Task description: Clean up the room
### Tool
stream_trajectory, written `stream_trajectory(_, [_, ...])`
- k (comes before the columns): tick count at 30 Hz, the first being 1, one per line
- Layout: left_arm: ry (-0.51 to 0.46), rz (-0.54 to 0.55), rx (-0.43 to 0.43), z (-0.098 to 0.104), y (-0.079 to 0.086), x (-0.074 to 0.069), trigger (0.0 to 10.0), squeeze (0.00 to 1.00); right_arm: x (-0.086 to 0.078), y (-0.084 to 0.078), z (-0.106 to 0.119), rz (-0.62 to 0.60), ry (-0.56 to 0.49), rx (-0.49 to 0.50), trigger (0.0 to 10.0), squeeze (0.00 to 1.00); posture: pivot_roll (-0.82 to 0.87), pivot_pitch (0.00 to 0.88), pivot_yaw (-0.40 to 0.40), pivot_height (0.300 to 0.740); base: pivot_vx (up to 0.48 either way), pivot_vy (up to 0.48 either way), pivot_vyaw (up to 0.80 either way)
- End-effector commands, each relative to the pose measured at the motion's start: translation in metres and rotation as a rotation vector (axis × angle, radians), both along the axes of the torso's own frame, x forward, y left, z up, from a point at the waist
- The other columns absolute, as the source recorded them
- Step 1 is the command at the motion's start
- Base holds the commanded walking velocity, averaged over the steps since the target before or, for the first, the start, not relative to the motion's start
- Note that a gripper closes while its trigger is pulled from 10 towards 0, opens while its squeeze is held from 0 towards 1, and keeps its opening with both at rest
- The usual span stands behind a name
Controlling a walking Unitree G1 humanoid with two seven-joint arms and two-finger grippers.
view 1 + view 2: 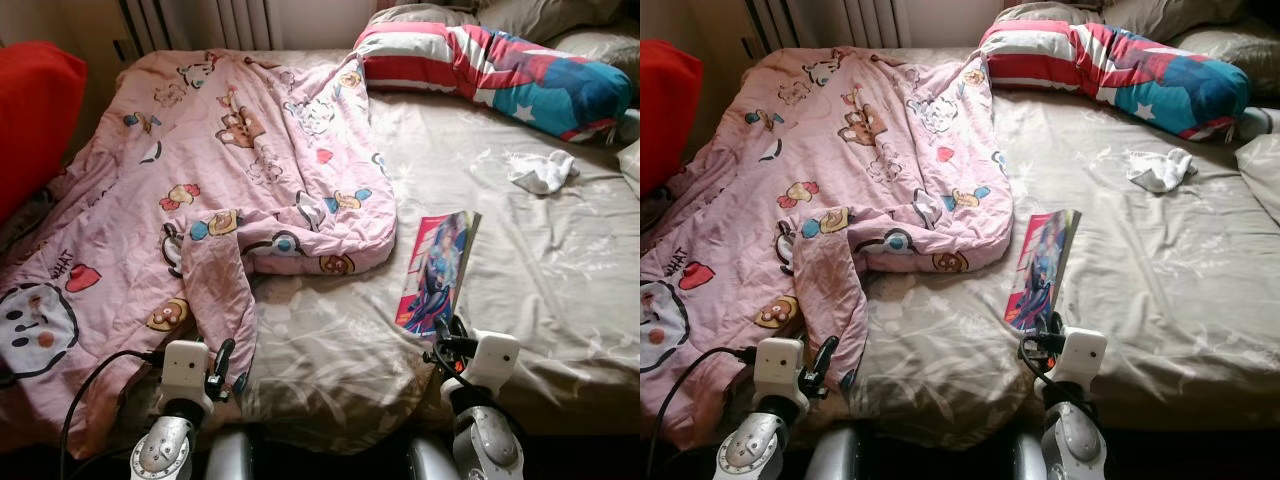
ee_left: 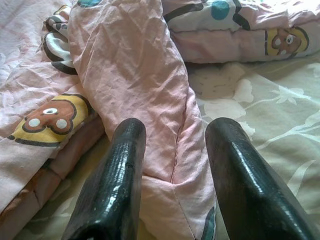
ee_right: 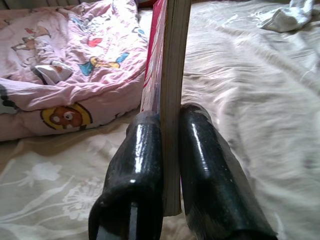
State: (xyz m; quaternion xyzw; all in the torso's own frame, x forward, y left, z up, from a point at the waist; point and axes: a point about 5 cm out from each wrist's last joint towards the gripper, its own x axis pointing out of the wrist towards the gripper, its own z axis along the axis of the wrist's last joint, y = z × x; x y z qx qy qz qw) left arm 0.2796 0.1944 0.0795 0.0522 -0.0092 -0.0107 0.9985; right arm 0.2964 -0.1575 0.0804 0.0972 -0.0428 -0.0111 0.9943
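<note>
Black fingers of our right gripper (image 3: 170,165) are clamped on the near edge of a book (image 1: 437,272), which stands on edge, its cover facing the quilt. Our left gripper (image 2: 172,170) hangs with its fingers apart, just above a fold of the pink cartoon quilt (image 1: 200,190) near the foot of the bed (image 1: 560,290). We judge the tidying barely begun: only the book is in hand. Beyond it the quilt lies rumpled over our left half of the mattress, spilling past the near edge. Farther right, a white sock (image 1: 542,171) lies loose on bare sheet, well apart from the book. At the head lies a striped, starred pillow (image 1: 500,70). Open sheet right of the book gives room to lift; a red cushion (image 1: 30,120) crowds the far left.
</note>
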Motion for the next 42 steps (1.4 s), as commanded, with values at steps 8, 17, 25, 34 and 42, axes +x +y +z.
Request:
stream_trajectory(8, [0.034,0.025,-0.021,-0.011,0.004,-0.006,10.0,0.0,0.004,0.005,0.01,0.015,-0.027,-0.013,10.0,0.0,0.01,0.191,-0.017,0.649,0.0,0.0,0.0])
stream_trajectory(17, [0.098,0.073,-0.05,-0.026,0.017,-0.009,10.0,0.0,0.004,0.005,0.01,0.007,-0.024,-0.02,10.0,0.0,0.01,0.18,-0.014,0.699,0.0,0.0,0.0])
stream_trajectory(25, [0.268,0.12,-0.054,-0.065,0.031,-0.027,10.0,0.0,0.005,0.005,0.011,0.006,-0.025,-0.019,10.0,0.0,0.0,0.179,-0.012,0.74,0.0,0.0,0.0])
stream_trajectory(34, [0.429,0.156,-0.059,-0.096,0.038,-0.044,10.0,0.0,0.007,0.005,0.011,0.003,-0.022,-0.02,10.0,0.0,-0.01,0.164,-0.012,0.74,0.0,0.0,0.0])
stream_trajectory(42, [0.465,0.152,-0.064,-0.105,0.035,-0.048,10.0,0.0,0.008,0.005,0.013,0.005,-0.03,-0.024,10.0,0.0,-0.01,0.146,-0.017,0.74,0.0,0.0,0.0])
